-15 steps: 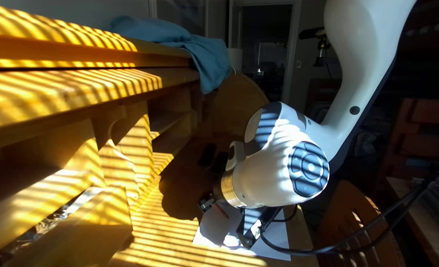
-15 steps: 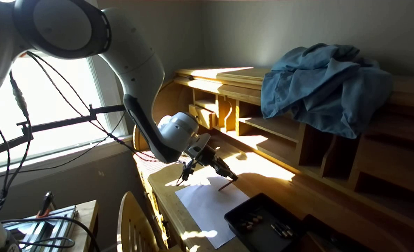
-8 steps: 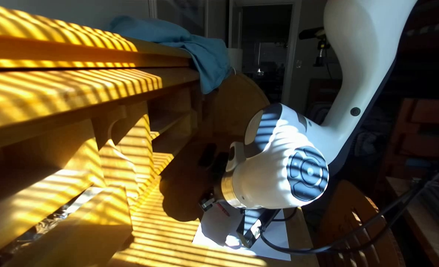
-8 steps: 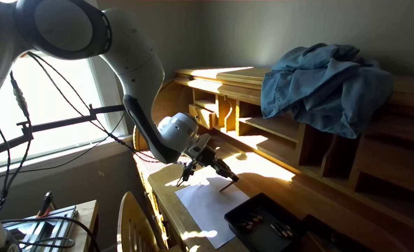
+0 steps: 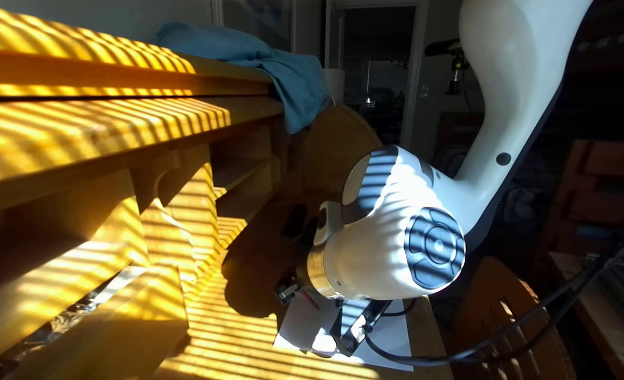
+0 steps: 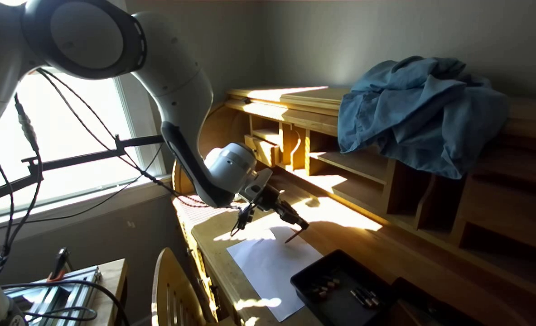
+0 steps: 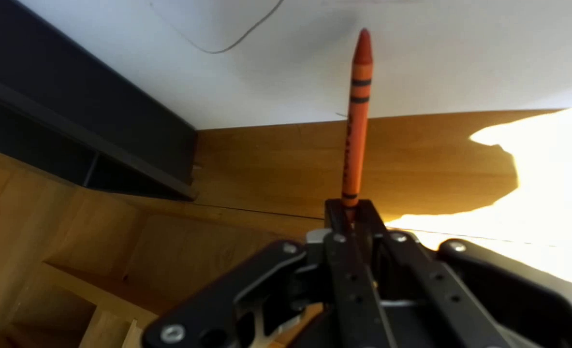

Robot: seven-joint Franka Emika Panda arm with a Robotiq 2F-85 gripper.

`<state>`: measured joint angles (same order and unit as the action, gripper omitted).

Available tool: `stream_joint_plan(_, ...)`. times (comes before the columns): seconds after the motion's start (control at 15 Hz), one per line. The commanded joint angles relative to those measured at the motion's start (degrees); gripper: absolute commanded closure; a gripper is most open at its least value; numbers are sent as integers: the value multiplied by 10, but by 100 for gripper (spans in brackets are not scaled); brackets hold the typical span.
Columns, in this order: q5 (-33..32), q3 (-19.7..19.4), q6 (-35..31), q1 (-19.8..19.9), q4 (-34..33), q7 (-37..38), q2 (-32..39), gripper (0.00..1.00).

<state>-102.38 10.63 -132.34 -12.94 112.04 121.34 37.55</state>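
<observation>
Exterior view: paper (image 6: 270, 269) on sun-patched wooden desk (image 6: 351, 240); bright window (image 6: 64, 131) nearby.

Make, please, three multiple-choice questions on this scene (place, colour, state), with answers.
1. Where is the blue cloth?
A) on the chair
B) on top of the desk
C) under the paper

2. What colour is the wrist view's crayon?
A) red-orange
B) green
C) blue

3. How does the gripper stand?
A) wide open
B) closed, holding nothing
C) clamping the crayon

1 B: it drapes there in both exterior views.
2 A: its body looks red-orange there.
3 C: it pinches the crayon's end.
</observation>
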Motion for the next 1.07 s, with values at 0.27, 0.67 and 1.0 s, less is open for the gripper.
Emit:
stream_joint_plan(0.27, -4, 10, 10, 1, -23, -15, 15, 98)
stream_joint_plan(0.67, -5, 11, 8, -2, -34, -22, 30, 98)
stream_joint_plan(1.0, 2, 9, 29, -6, -35, -46, 35, 98)
